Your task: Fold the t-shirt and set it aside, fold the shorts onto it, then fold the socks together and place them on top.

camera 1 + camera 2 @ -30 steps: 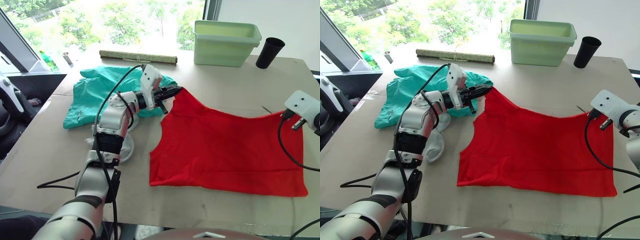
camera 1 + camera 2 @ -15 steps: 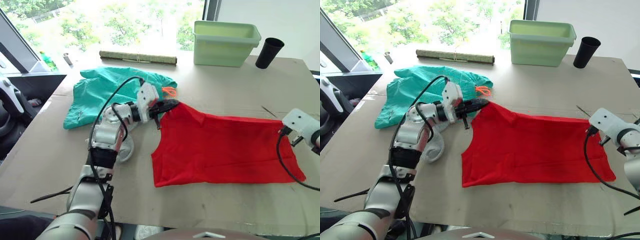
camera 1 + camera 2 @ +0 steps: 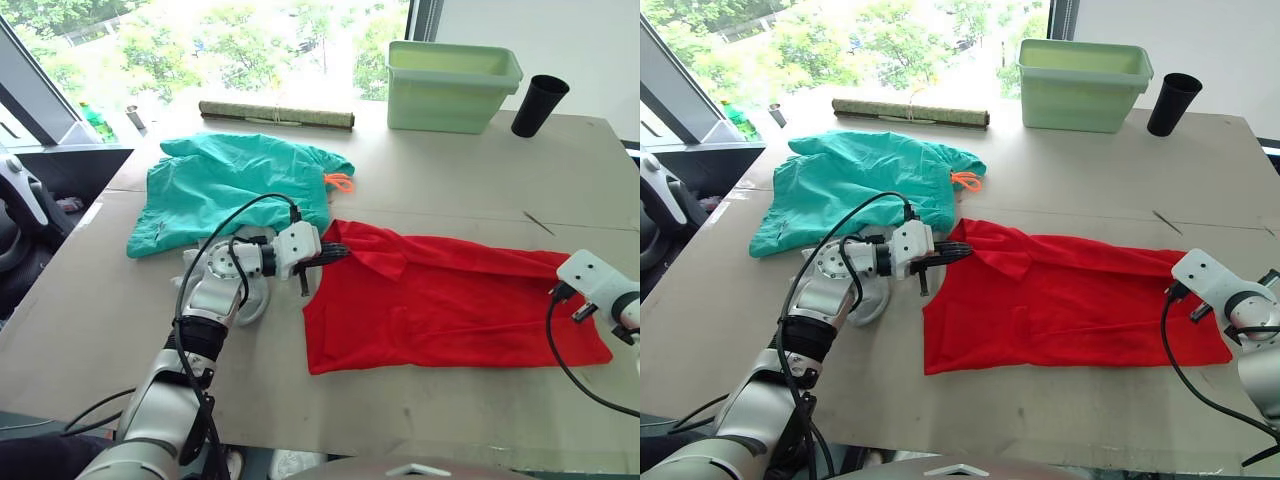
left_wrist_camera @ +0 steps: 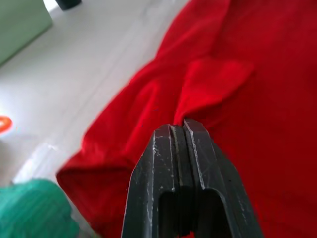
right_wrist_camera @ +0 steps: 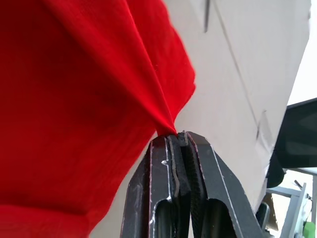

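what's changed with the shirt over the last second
Both grippers, left and right, stayed shut on the t-shirt and drew its far edge toward the robot, folding it into a narrower band. The shorts, green bin and black cup stayed put.

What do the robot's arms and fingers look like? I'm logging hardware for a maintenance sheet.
Both arms are silver-grey jointed metal with black segments and loose black cables looping outside. Each wrist carries a white boxy housing. The left gripper and right gripper have two black, scuffed, ribbed fingers.
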Robot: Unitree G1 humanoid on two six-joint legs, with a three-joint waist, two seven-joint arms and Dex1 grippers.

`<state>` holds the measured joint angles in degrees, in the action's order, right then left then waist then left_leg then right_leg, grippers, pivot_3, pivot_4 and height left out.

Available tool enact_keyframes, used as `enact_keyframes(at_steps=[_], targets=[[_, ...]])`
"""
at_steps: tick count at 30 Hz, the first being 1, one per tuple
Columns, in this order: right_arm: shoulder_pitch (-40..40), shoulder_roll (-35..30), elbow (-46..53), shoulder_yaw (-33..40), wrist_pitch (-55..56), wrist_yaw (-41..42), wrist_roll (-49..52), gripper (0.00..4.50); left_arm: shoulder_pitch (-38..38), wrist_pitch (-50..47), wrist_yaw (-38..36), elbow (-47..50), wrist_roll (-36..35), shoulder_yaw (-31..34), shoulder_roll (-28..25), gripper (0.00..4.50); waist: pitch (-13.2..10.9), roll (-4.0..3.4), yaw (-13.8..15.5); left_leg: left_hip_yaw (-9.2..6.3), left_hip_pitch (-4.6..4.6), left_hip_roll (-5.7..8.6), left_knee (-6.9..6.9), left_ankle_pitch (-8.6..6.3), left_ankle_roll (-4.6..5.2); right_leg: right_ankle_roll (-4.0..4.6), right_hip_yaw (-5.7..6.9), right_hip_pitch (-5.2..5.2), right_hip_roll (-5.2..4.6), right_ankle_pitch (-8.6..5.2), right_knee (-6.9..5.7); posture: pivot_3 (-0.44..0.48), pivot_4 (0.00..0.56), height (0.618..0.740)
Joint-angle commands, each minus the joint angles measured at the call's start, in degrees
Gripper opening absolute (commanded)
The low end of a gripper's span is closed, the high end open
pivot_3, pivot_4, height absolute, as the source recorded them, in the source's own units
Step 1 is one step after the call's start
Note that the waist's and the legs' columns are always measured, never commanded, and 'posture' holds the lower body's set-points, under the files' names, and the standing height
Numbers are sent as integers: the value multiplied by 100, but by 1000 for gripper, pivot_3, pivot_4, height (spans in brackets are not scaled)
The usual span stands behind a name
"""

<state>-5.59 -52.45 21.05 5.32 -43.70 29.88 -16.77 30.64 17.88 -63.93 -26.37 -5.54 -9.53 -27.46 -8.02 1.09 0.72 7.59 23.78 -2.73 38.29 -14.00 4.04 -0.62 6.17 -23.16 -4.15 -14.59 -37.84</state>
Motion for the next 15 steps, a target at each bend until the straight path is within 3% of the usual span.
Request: enact_keyframes(at_steps=[1,3,4,6,9,10,12,13,15], targets=[[-108,62,378,78,-103,74,11,11,-19,369,105,-119,180,7,-105,0,0,0,1,-1,-1,0,0,0,1,0,0,0,0,0,0,0,150,740],[-214,119,514,47,-126,225,133,11,-130,97,-135,-48,-13,23,-160,0,0,0,1,-1,-1,0,1,-1,1,-1,1,0,0,0,0,0,150,740],[-270,154,576,92,-124,279,196,1,-195,-202,-229,71,-188,88,-179,341,0,0,-1,-1,-1,-1,0,-1,2,-1,1,0,-1,0,0,0,150,740],[-364,330,773,394,-229,291,373,631,-366,-1076,-460,550,-775,297,-262,997,-1,1,-17,-2,-1,-2,0,-2,2,-1,0,0,-1,0,-1,0,150,740],[-450,828,1420,1202,-714,508,968,1982,-575,-3941,-673,1783,-2493,762,-668,2514,-4,2,-19,-6,4,-8,1,-1,1,-17,2,-4,1,-10,-4,0,150,740],[-400,1060,1646,1484,-970,630,1271,2007,-576,-4662,-667,2084,-2946,887,-786,2838,-10,10,-18,-11,5,-9,1,-1,1,-21,5,-4,1,-12,-3,0,150,740],[-86,1550,1970,1910,-1342,672,1776,2007,-327,-5612,-198,2372,-3552,1171,-719,2838,-7,4,-13,-21,5,-14,1,-1,0,-25,13,-1,4,-14,-3,0,150,740],[178,1857,1950,1936,-1413,439,1852,1746,-91,-5750,248,2352,-3514,1203,-471,2678,-7,4,-10,-21,0,-14,1,-2,2,-25,12,3,3,-14,-3,0,150,740],[516,2259,1845,1816,-1447,60,1865,980,198,-5916,858,2353,-3355,1174,-102,1901,-6,-2,28,-30,-4,-9,11,-12,21,-26,17,13,1,-12,-6,0,150,740]])
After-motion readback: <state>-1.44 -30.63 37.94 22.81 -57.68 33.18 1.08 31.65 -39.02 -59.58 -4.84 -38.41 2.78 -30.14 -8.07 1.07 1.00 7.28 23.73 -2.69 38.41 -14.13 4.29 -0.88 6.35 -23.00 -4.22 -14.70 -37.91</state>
